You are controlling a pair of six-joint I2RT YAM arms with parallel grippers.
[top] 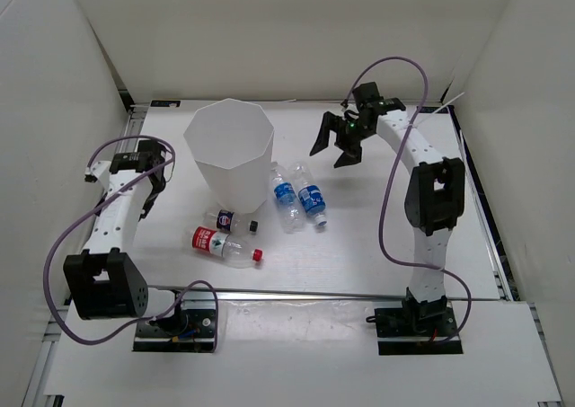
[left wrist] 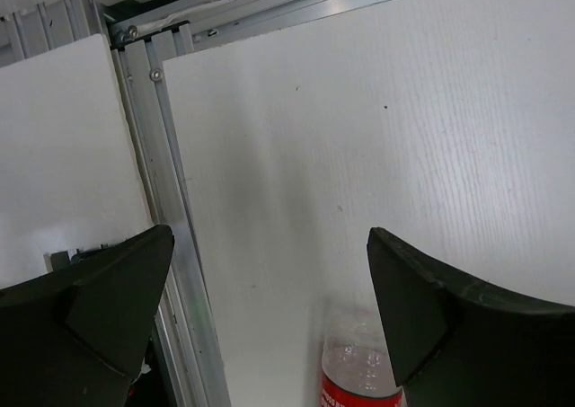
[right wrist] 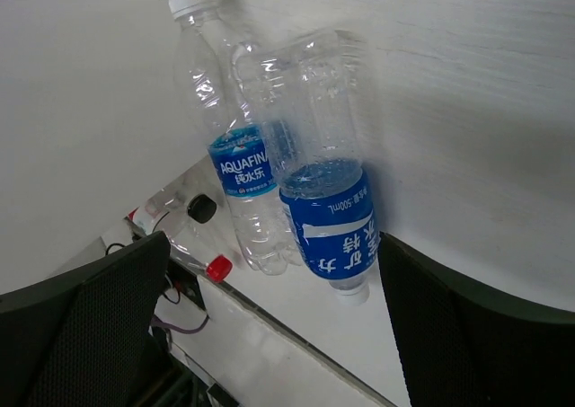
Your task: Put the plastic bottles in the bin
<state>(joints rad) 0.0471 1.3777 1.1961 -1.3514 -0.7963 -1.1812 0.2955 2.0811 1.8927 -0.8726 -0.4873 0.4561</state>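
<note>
The bin (top: 192,141), tall and white, stands on the table left of centre. Just right of it two blue-labelled plastic bottles (top: 285,196) (top: 313,199) lie side by side. A red-labelled bottle (top: 220,244) and a shorter dark-labelled one (top: 228,218) lie in front of the bin. My right gripper (top: 333,148) hangs open above the table, right of the bin and beyond the blue pair. In the right wrist view the blue bottles (right wrist: 241,169) (right wrist: 328,205) lie below the open right gripper (right wrist: 272,238). My left gripper (top: 153,191) is open, left of the bin. The left wrist view shows the left gripper (left wrist: 269,236) empty, with the red-labelled bottle's base (left wrist: 359,362) below it.
White walls enclose the table on three sides. An aluminium rail (left wrist: 166,182) runs along the table's left edge, and another rail (top: 341,293) crosses the front near the arm bases. Purple cables (top: 391,191) loop from both arms.
</note>
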